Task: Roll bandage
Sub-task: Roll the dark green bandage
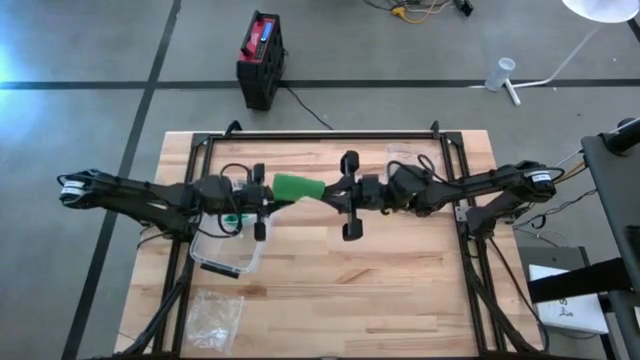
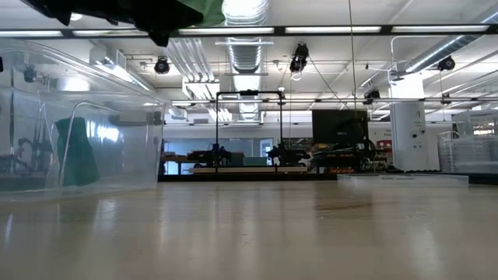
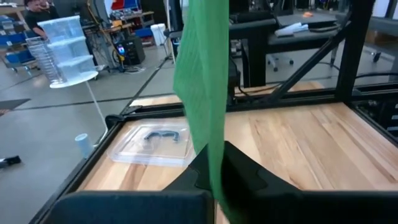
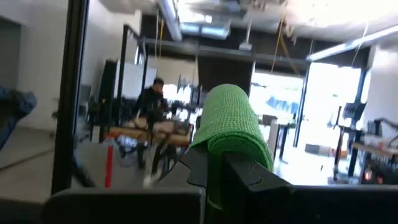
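A green bandage (image 1: 296, 187) hangs in the air above the table's middle, stretched between my two grippers. Its rolled part (image 4: 231, 121) sits in my right gripper (image 1: 326, 190), which is shut on it. A flat loose strip (image 3: 202, 81) runs from the roll to my left gripper (image 1: 268, 198), which is shut on it. Both grippers stand well above the wooden table (image 1: 400, 290), roughly level and facing each other. In the low view only a green scrap (image 2: 204, 11) shows at the top, under the dark arms. My left gripper pinches the flat strip (image 3: 216, 163) between its two fingers, coming level from the table's left side. The strip runs on from the fingers toward the roll, clear of the table. My right gripper pinches the rolled part (image 4: 219, 155) between its two fingers, coming from the table's right and tipped slightly upward. The roll juts out past the fingertips, lifted clear.
A clear plastic box (image 1: 226, 250) stands under the left arm, with a green piece (image 2: 75, 152) inside it. A clear bag (image 1: 214, 312) lies at the near left corner. A clear lid (image 3: 154, 144) lies on the table's right part. A black frame (image 1: 330, 135) borders the table.
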`<action>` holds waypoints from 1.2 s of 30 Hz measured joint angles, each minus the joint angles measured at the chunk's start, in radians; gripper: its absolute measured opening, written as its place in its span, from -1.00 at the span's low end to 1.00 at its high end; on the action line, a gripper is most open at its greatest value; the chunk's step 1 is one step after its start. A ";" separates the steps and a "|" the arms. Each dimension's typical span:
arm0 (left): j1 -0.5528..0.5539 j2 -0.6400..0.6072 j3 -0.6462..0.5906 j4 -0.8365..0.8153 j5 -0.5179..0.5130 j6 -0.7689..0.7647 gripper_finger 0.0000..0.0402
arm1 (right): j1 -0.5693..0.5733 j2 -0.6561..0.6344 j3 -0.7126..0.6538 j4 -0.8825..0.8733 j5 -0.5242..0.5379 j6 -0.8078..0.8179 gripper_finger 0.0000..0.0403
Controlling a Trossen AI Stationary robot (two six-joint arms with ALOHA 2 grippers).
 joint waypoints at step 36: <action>-0.117 0.011 -0.068 0.616 0.331 -0.237 -1.00 | -0.002 0.026 -0.029 -0.234 0.303 -0.416 -0.96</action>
